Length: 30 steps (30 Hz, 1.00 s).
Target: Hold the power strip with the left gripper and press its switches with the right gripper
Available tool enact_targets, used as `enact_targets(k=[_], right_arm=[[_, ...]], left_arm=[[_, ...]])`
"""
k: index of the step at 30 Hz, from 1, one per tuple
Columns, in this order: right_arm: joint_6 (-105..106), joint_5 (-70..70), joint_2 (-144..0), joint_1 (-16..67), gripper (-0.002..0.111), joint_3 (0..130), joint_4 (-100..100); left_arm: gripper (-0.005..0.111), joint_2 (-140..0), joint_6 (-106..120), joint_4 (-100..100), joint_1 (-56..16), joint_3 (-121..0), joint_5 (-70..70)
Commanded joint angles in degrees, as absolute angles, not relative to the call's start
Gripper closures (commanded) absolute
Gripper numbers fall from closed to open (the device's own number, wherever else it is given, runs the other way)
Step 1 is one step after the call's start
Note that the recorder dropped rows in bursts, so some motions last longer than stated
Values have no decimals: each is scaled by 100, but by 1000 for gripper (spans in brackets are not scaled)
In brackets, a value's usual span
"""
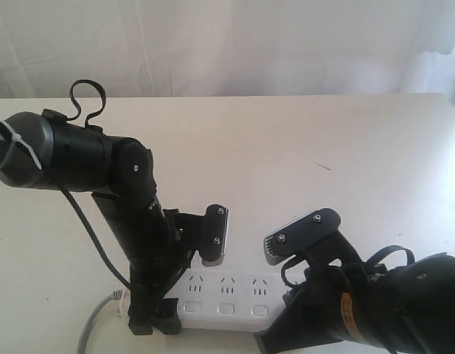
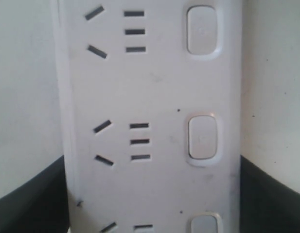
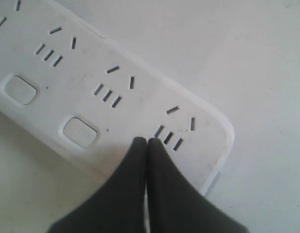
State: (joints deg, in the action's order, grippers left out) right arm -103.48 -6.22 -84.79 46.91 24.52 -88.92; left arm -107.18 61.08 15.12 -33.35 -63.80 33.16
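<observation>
The white power strip point(image 1: 227, 299) lies along the table's near edge, and its grey cord point(image 1: 94, 324) leaves at the left. My left gripper point(image 1: 155, 313) straddles the strip near its cord end. In the left wrist view its black fingers point(image 2: 33, 204) sit against both long sides of the strip point(image 2: 154, 97), level with the nearest of three visible switches point(image 2: 202, 138). My right gripper point(image 3: 147, 141) is shut. Its tips rest over the strip's face point(image 3: 91, 63) at the last socket set, hiding the end switch. Two other switches point(image 3: 79, 132) show beside it. The right arm point(image 1: 338, 302) covers the strip's right end.
The cream table point(image 1: 301, 147) stretches back to a white curtain point(image 1: 227, 44). The left arm's looped cable point(image 1: 87, 99) rises at the back left. The strip's rounded free end point(image 3: 222, 136) has bare table beyond it.
</observation>
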Motion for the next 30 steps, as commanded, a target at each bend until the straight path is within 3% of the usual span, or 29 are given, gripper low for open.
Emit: enact_targets(k=[1, 24, 30], right_arm=[[-10342, -481, -8445, 4687, 108, 2270, -8829], [-10406, -447, -9225, 4687, 108, 1972, -8806], [-10406, -702, -8478, 4687, 108, 2039, -9068]], left_arm=[[107, -10742, 6008, 1551, -3339, -6338, 3564], [107, -10742, 5997, 1551, -3339, -6338, 3564], [107, -10742, 5965, 1562, -3339, -6338, 3431]])
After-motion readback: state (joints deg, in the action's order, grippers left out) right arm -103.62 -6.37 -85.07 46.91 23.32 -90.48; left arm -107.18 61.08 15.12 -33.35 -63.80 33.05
